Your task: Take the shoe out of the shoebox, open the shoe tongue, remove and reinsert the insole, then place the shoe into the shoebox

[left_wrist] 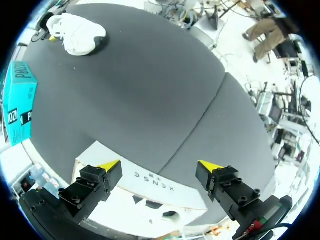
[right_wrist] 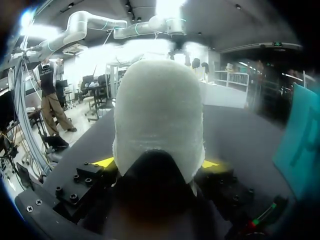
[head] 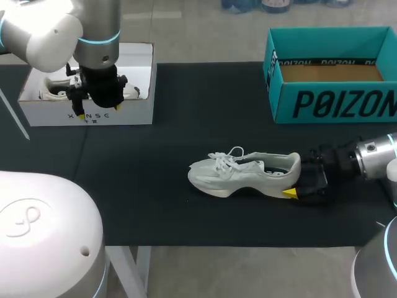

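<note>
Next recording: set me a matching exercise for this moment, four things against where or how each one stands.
Things:
1. white lace-up sneaker
2. teal cardboard shoebox
3. white cardboard box
4. left gripper

Places or states:
A. open, above the white cardboard box
B. far right of the black table, lid off
C. mid-table, heel clamped in the right gripper
D. far left of the table

Pairs: 1-C, 2-B, 3-D, 4-A
</note>
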`<control>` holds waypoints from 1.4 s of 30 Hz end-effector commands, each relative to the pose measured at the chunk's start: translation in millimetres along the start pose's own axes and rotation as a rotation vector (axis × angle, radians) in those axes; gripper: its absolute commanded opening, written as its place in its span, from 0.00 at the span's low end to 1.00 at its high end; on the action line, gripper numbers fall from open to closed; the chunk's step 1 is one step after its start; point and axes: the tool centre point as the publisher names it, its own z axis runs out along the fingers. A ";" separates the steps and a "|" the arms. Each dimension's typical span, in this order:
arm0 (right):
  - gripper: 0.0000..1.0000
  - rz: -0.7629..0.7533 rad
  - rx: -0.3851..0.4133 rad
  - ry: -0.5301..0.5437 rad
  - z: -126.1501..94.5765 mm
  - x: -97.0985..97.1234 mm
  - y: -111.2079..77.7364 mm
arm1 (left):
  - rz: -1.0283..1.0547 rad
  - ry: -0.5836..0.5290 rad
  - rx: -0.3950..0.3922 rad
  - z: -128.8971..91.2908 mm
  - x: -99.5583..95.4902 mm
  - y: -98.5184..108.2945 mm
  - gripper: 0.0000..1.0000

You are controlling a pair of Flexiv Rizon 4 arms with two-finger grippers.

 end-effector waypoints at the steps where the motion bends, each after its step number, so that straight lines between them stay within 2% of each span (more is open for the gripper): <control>1: 0.00 0.001 0.003 -0.002 6.8 0.4 -2.6 | -0.367 0.015 -0.004 -11.2 11.3 -32.3 1.00; 4: 0.00 0.001 0.003 -0.002 6.8 0.4 -2.6 | -0.505 0.000 0.082 -15.8 19.9 -51.4 1.00; 5: 0.00 0.001 0.003 -0.002 6.8 0.4 -2.6 | -0.552 0.016 0.039 -16.3 21.1 -59.3 1.00; 6: 0.00 0.001 0.003 -0.002 6.8 0.4 -2.6 | -0.607 0.026 0.029 -14.9 22.1 -64.4 1.00; 7: 0.00 0.001 0.003 -0.002 6.8 0.4 -2.6 | -0.622 -0.003 0.091 -14.7 24.1 -68.9 1.00; 9: 0.00 0.001 0.003 -0.002 6.8 0.4 -2.6 | -0.716 0.004 0.075 -10.7 25.1 -74.4 1.00; 10: 0.00 0.001 0.003 -0.002 6.8 0.4 -2.6 | -0.737 -0.023 0.139 -9.0 26.2 -75.3 1.00; 17: 0.00 0.001 0.003 -0.002 6.8 0.4 -2.6 | -0.950 0.045 0.163 2.6 26.0 -89.5 1.00; 40: 0.00 0.001 0.003 -0.002 6.8 0.4 -2.6 | -0.950 0.045 0.163 2.6 26.0 -89.5 1.00; 42: 0.00 0.001 0.003 -0.002 6.8 0.4 -2.6 | -1.157 0.049 0.132 -0.7 24.5 -93.0 1.00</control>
